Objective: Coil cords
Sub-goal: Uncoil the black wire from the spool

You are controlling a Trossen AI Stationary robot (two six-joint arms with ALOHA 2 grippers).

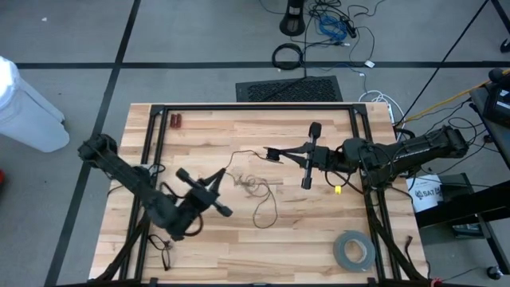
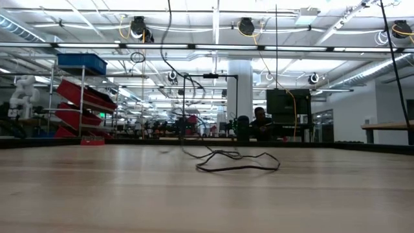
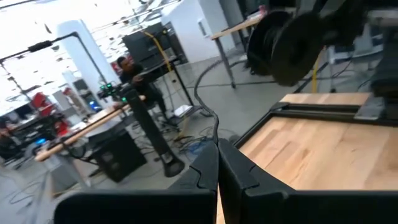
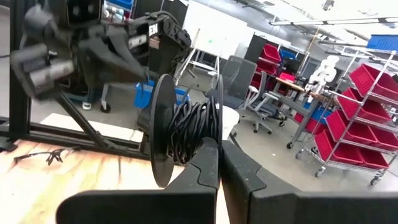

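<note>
Place: robotics lab in a large open hall | Evidence: red bins [image 4: 373, 81] racked on metal shelves; office chairs [image 4: 239, 74] and workbenches [image 3: 93, 121] seen; cables [image 1: 335, 24] strewn on grey floor; ceiling ducts seen.

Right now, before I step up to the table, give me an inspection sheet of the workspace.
Surface: wooden table, bare wood showing.
Job's things: thin black cord lying in loose strands mid-table; part of it is wound on a spool.
Clutter: grey tape roll at the near right corner; small red item at the far left.
Grippers: left gripper, jaws shut on the cord; right gripper, jaws shut at the spool.
Cables: thick cable loop and tangled leads on the floor beyond the table.
Surroundings: person seated far behind; red bin shelves.
</note>
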